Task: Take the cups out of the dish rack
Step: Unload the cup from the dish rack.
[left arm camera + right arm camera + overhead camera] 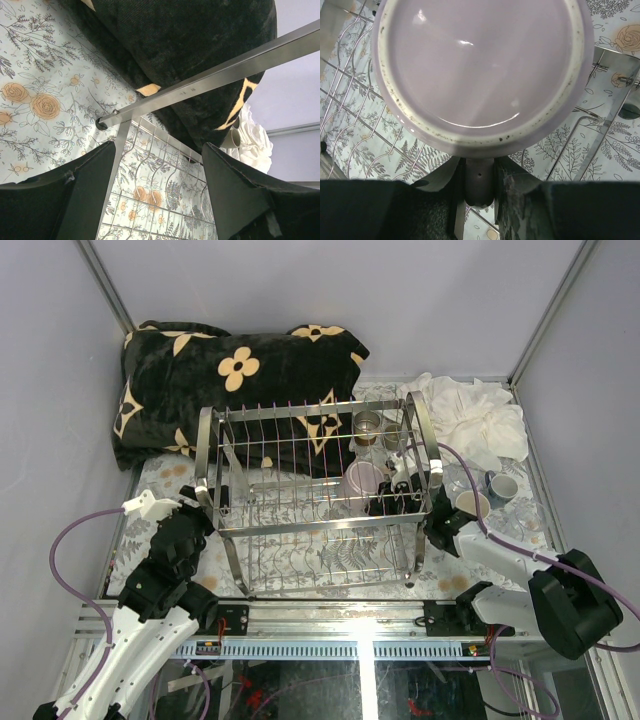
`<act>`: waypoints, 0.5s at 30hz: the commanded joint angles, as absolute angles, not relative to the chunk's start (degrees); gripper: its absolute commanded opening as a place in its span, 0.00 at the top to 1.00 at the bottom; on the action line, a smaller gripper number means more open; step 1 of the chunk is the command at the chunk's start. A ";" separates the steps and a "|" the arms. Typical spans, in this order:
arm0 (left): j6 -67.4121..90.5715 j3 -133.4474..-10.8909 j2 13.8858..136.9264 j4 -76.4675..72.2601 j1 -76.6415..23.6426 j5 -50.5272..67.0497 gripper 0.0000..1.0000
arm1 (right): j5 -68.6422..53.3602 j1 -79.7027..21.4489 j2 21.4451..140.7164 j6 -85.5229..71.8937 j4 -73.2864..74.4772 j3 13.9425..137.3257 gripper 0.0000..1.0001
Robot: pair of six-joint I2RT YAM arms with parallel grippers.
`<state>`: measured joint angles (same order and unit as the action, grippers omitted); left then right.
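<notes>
The chrome wire dish rack [320, 527] stands mid-table. On its lower tier, towards the right, a pink-mauve mug [362, 478] stands upside down. My right gripper [398, 492] reaches into the rack from the right. In the right wrist view the mug [480, 65] shows its underside, and my right gripper [479, 187] is shut on the mug's handle [479, 175], a finger pressed on each side. A beige cup [368, 425] and a clear glass [392, 436] stand at the rack's back right. My left gripper [205, 502] is open at the rack's left end, holding nothing [160, 195].
A black flowered pillow [230, 370] lies behind the rack, and a white cloth [475, 410] at the back right. A cream cup [472, 503] and a grey-blue mug [502, 485] stand on the table right of the rack. The rack's rail [200, 82] crosses just above my left fingers.
</notes>
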<state>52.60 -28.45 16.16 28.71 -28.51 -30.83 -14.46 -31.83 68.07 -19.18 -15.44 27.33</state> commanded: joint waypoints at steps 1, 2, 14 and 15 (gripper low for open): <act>51.59 -27.86 16.10 25.47 -28.81 -31.01 0.30 | -12.73 -32.07 67.05 -21.38 -18.66 25.40 1.00; 51.55 -27.88 16.09 25.41 -28.83 -31.02 0.30 | -12.45 -32.08 66.27 -21.56 -19.09 24.81 1.00; 51.50 -28.07 16.17 25.25 -28.83 -31.00 0.30 | -7.66 -32.08 49.90 -23.54 -18.10 18.78 1.00; 51.50 -28.04 16.20 25.27 -28.83 -31.01 0.30 | -7.31 -32.08 48.16 -23.54 -17.37 18.62 1.00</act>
<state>52.60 -28.45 16.16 28.71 -28.51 -30.83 -11.35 -31.92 53.93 -22.76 -16.14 18.79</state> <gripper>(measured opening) 0.699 0.273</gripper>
